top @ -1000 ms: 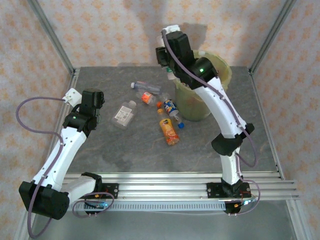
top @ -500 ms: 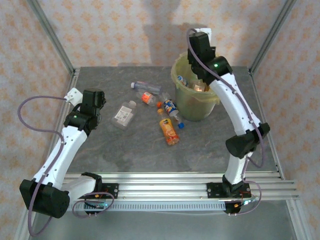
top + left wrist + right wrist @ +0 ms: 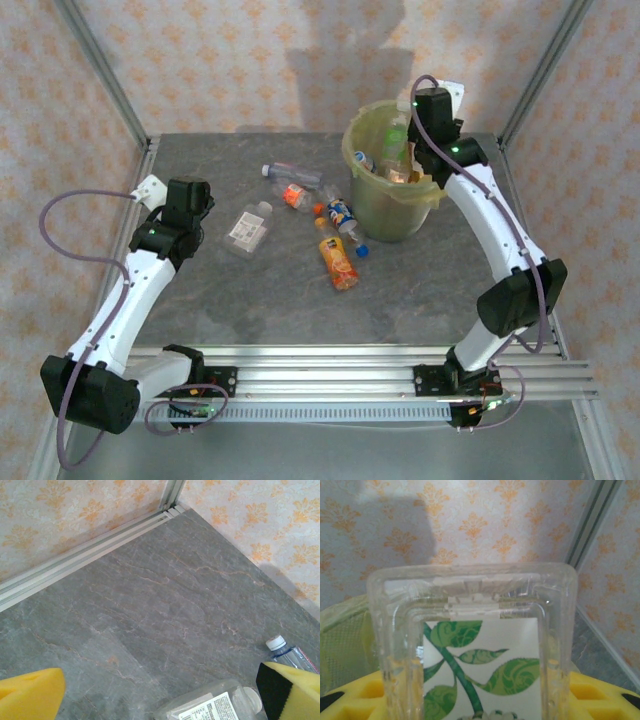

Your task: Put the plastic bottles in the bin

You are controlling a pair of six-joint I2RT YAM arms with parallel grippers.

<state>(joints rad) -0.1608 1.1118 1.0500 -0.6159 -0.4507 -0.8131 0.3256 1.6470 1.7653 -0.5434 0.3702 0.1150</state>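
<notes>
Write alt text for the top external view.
The right gripper holds a clear, green-labelled bottle over the bin, lined with a yellow-green bag, at the grey table's far right. Other bottles lie left of the bin; the left gripper hovers near a white-labelled bottle.

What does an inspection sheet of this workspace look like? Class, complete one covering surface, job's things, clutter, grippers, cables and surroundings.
Surface: grey stone-pattern table top, flat.
Job's things: bin at far right, bottles inside; five lie left of it: white-label bottle, clear bottle, red-label bottle, blue-label bottle, orange bottle.
Clutter: nothing seen.
Grippers: right gripper shut on leaf-label bottle above the bin; left gripper open, empty, near the white-label bottle.
Cables: left cable and right cable, purple loops above the table.
Surroundings: patterned wallpaper, metal frame posts, rail along the near edge.
</notes>
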